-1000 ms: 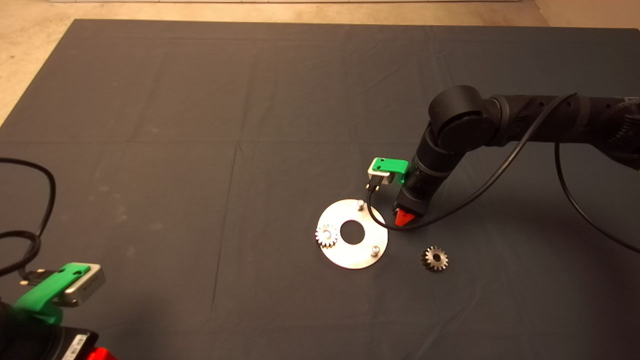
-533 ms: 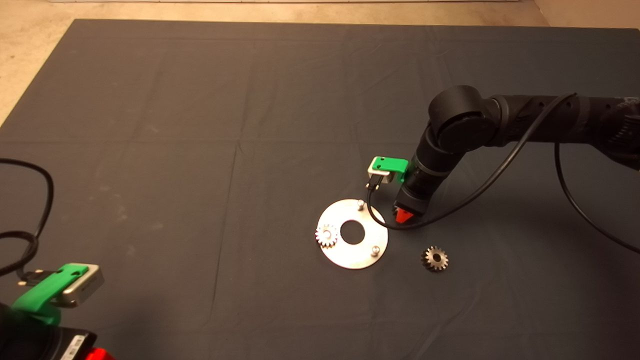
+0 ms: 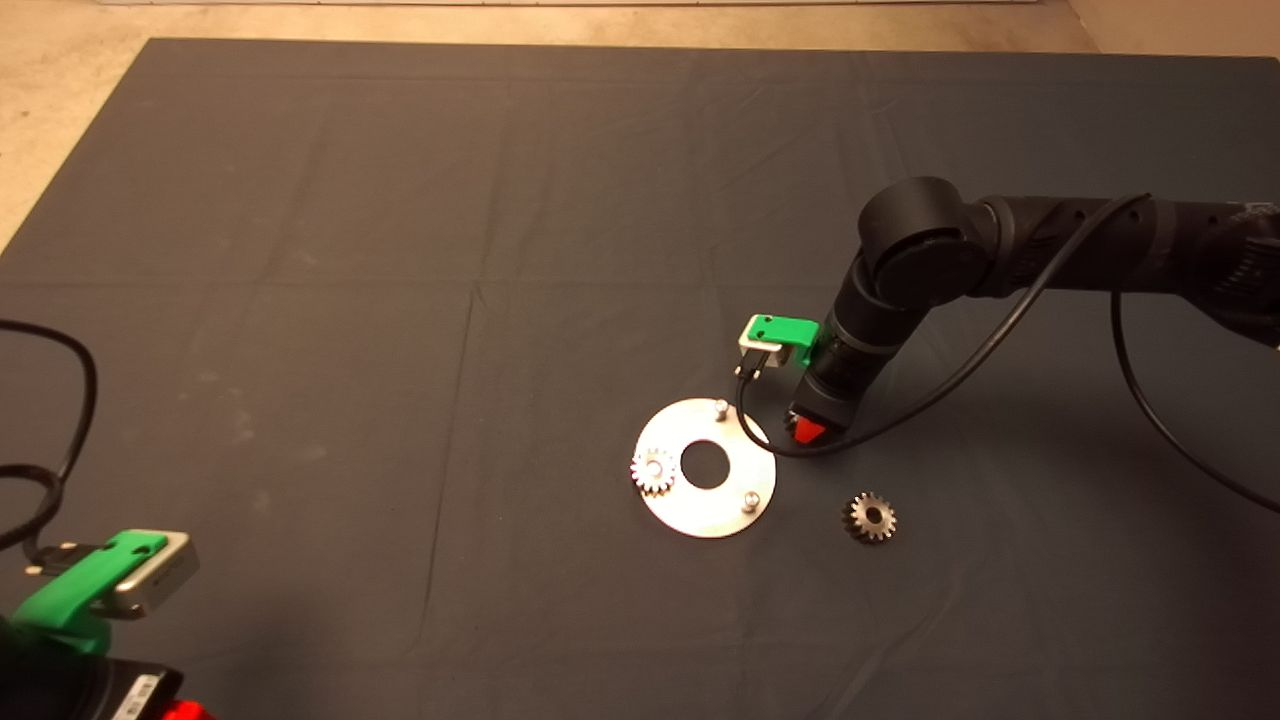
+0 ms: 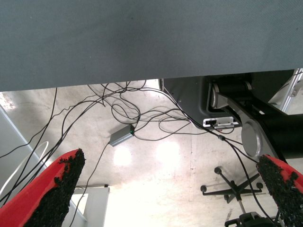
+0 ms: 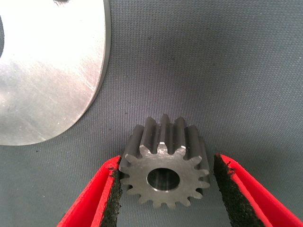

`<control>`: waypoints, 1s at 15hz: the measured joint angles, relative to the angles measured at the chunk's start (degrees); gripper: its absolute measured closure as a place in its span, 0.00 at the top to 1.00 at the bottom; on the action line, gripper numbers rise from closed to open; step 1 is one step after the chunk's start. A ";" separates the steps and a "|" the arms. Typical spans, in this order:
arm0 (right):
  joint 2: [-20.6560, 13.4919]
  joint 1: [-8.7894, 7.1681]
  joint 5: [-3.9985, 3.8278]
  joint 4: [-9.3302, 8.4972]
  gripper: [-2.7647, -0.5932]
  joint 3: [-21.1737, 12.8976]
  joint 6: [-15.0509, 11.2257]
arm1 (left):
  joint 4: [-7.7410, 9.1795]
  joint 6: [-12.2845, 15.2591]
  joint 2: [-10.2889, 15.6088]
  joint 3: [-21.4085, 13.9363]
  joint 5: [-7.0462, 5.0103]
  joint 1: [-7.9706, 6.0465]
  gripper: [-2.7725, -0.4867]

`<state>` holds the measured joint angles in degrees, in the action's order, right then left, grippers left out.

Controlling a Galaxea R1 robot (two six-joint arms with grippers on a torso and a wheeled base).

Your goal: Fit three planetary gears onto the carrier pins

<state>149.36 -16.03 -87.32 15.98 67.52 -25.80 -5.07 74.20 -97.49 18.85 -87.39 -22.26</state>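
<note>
Head view: right pincer (image 3: 808, 430) has sunk lower, open around a gear (image 5: 164, 163).

Counts only. Planetary gears: 3, one seated on the disc (image 3: 722, 505) at its left rim (image 3: 654, 470), one loose on the mat (image 3: 869, 517), one between the right end effector's (image 5: 165, 182) pads (image 5: 165, 163). Carrier pins: 2 bare (image 3: 720, 407) (image 3: 751, 499); a 3rd prob. sits under the seated gear, can't confirm. Disc: 1. Mat (image 3: 400, 250): 1. End effectors: 2, incl. the left one (image 4: 173, 191). Arms seen: 2. Office-chair base (image 4: 232, 189) in left wrist view: 1.
</note>
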 joint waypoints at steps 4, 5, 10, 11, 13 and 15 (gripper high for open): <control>-0.02 0.00 0.00 0.27 0.29 0.04 0.02 | -0.02 -0.20 0.08 0.00 0.00 0.00 0.93; -0.05 0.00 -0.05 0.39 0.28 0.04 0.02 | -0.02 -0.20 0.08 0.00 0.00 0.00 0.93; -0.16 0.00 -0.02 0.58 0.26 0.04 0.00 | -0.02 -0.28 0.07 0.00 0.02 0.00 0.93; -0.13 -0.01 -0.02 0.58 0.25 0.02 -0.05 | -0.02 -0.30 0.06 0.00 0.00 0.00 0.93; -0.13 -0.04 -0.05 0.77 0.25 -0.39 -0.20 | -0.02 -0.39 0.06 0.00 0.00 0.00 0.93; -0.07 -0.58 -0.16 1.18 0.24 -1.84 -0.72 | -0.02 -0.39 0.06 0.00 0.00 0.00 0.93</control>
<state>149.29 -16.61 -87.48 17.16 65.69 -26.51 -5.10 73.81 -97.43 18.85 -87.39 -22.26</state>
